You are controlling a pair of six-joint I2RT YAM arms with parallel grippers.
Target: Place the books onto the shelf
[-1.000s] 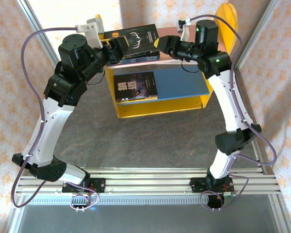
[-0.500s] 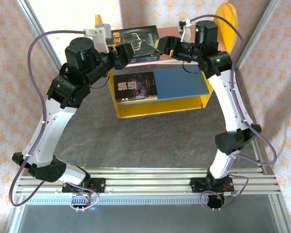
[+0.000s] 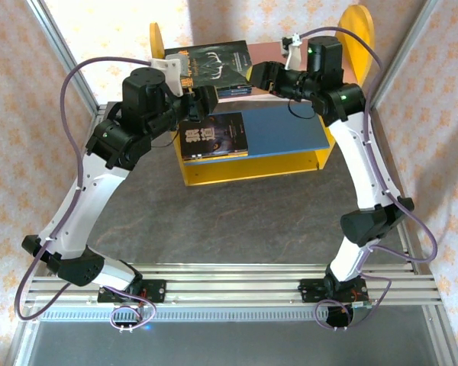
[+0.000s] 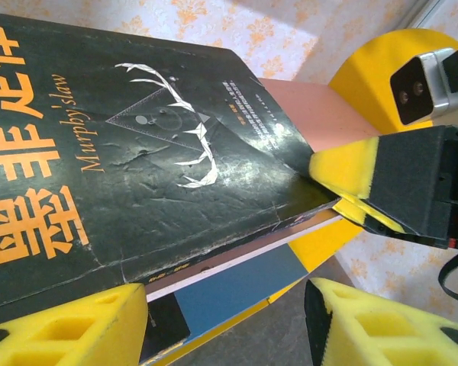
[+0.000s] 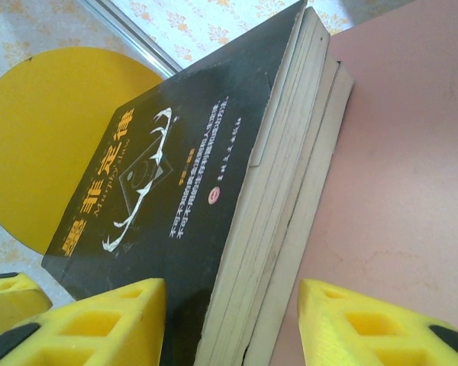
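Note:
A stack of books (image 3: 212, 65) lies on the shelf's pink upper board (image 3: 263, 53), topped by a black cover with white antlers (image 4: 137, 152). Another dark book (image 3: 214, 136) lies on the blue lower board (image 3: 286, 128). My left gripper (image 3: 202, 101) is open at the stack's front edge, its yellow pads (image 4: 61, 328) empty, with the blue board (image 4: 244, 282) showing between them. My right gripper (image 3: 258, 75) is open at the stack's right end. The page edges (image 5: 290, 191) lie between its fingers (image 5: 382, 328). The right gripper (image 4: 412, 183) touches the stack's corner.
Rounded yellow side panels (image 3: 356, 27) (image 3: 154, 34) flank the shelf, and a yellow front edge (image 3: 252, 169) bounds the lower tier. Bare grey tabletop (image 3: 237, 221) stretches between the shelf and the arm bases. Patterned walls close in both sides.
My left arm has swung right, carrying its gripper from the stack's left edge round to its front edge. The right gripper has stayed at the stack's right end.

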